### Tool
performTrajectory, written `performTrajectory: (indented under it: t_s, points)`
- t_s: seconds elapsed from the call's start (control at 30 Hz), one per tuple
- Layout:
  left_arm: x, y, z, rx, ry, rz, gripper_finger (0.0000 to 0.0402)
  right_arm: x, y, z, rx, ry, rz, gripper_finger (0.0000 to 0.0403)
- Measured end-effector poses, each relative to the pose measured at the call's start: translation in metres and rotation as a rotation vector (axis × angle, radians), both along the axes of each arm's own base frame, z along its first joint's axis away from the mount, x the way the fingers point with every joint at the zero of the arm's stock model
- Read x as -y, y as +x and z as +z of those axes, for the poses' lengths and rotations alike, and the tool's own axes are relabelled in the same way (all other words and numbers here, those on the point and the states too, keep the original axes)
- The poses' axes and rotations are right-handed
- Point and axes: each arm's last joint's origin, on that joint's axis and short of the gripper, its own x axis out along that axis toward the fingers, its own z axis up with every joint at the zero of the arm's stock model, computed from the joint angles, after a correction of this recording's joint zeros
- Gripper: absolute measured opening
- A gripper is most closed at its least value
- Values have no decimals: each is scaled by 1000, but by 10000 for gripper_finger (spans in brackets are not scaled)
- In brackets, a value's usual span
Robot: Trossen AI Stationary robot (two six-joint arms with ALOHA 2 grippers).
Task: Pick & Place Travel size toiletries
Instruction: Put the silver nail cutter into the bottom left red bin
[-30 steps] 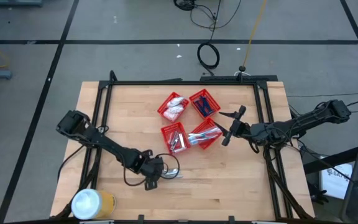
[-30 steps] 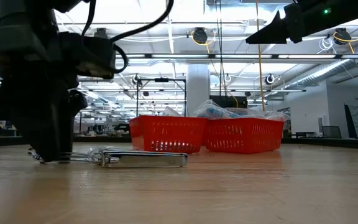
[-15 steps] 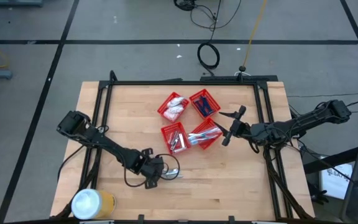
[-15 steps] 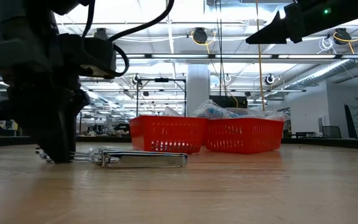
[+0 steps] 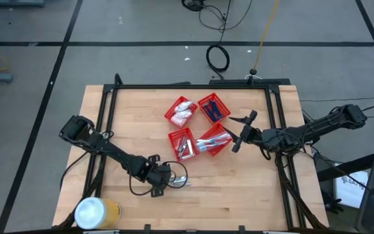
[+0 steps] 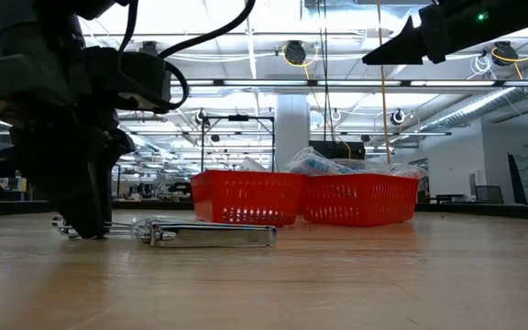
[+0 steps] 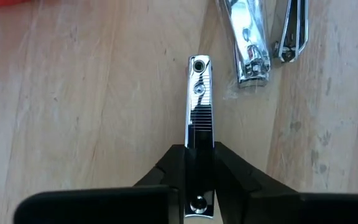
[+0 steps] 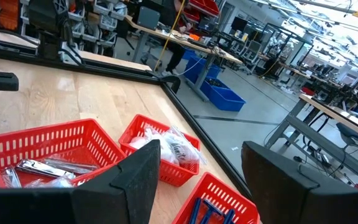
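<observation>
Left gripper [image 7: 200, 186] stays low on the counter [image 5: 252, 188], fingers clamped on a nail clipper [image 7: 199, 118]; apparently no lift yet. Right gripper [image 5: 241, 132] waits, fingers apart.

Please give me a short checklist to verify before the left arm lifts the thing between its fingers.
1. Left tool shut on the shiny metal nail clipper: ok.
2. Clipper sits centred between the fingers: ok.
3. Two other metal clippers lie apart from the held one: ok.
4. Red mesh basket holding clippers has free room: cannot tell.
5. Right tool open and beside the baskets, not over that one: ok.
</observation>
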Motion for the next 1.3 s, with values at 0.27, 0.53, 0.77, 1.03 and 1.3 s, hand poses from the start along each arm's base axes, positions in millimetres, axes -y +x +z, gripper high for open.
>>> performTrajectory:
  t_s: [0.27,0.53,0.77,1.03,1.3]
  points:
    - [0,0,0,3,3,1,39,0,0,0,0,0,0,212]
    - [1,2,0,28,-4,-1,46,0,0,0,0,0,0,212]
    - [1,3,0,32,1,0,41,0,0,0,0,0,0,212]
    - [1,-5,21,124,112,-43,36,0,0,0,0,0,0,212]
    - [3,-44,71,361,213,-50,36,0,0,0,0,1,1,212]
